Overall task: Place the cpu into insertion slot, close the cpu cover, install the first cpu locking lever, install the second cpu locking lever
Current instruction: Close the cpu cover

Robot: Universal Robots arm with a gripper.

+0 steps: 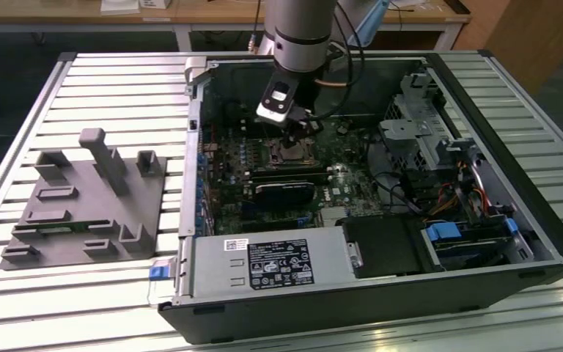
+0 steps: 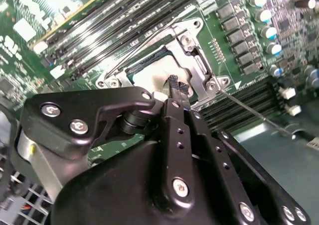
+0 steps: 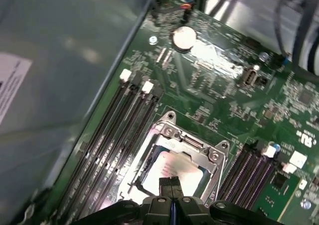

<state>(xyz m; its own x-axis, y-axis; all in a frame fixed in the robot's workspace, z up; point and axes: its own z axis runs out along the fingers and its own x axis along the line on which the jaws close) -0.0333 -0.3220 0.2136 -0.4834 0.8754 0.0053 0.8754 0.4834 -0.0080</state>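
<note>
While the arm hangs over the open computer case (image 1: 196,81), the gripper (image 2: 178,85) stands directly above the insertion slot (image 1: 292,152), which sits on the motherboard (image 1: 225,158) nearer the case's far edge than its near edge in the exterior view; the two fingertips (image 2: 173,80) are pressed together with no gap between them and have hold of nothing. Whether they touch the metal under them cannot be told. The cpu (image 3: 177,166) lies flat in the slot, its pale face showing through the square cut-out of the cpu cover (image 3: 184,141); the cover lies down over it, hinge side away from the fingertips in the first wrist view. A thin wire lever (image 2: 149,38) runs along one side of the socket and looks lifted off the board; a second wire lever (image 2: 259,114) sticks out from the opposite corner over the memory slots (image 3: 114,135), which flank the socket on both sides. At the case's near edge sits the silver-grey power supply box (image 1: 262,264); a grey fixture (image 1: 86,198) rests on the slatted table (image 1: 115,88), by its edge on the exterior view's left.
</note>
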